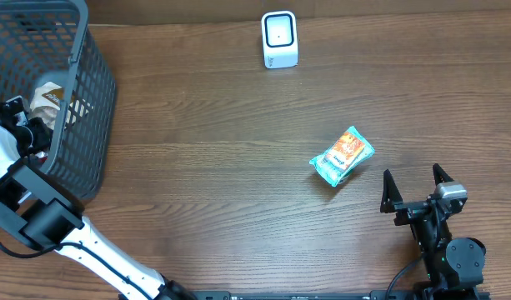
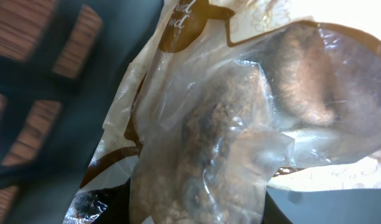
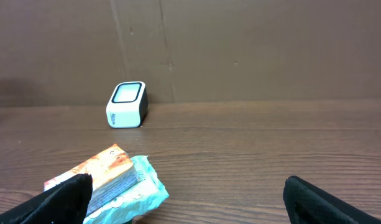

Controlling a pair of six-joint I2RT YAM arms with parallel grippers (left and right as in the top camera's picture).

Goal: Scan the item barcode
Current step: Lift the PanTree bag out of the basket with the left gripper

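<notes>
A dark mesh basket (image 1: 90,125) was seen at the table's far left corner, and the left gripper (image 1: 37,125) was reached down inside it, against the bag (image 1: 51,96). In the left wrist view the bag (image 2: 227,124) was pressed so close that the fingers were hidden; whether it was pinched cannot be told. The basket wall (image 2: 28,93) was seen just beside it. A scanner (image 1: 279,39) was stood at the far edge, well apart from the basket. A packet (image 1: 342,156) was laid between the scanner and the right gripper (image 1: 416,185), whose fingers were spread wide with nothing between them.

The bag was of clear, crinkled film with white and brown print, and lumpy brown contents were shown through it. The scanner (image 3: 126,104) was a small white block with rounded corners and a pale, dark-rimmed face. The packet (image 3: 109,180) was orange and teal, glossy, with crimped ends.

The table (image 1: 222,167) was of dark wood grain; a plain brown wall (image 3: 240,50) was set behind it
</notes>
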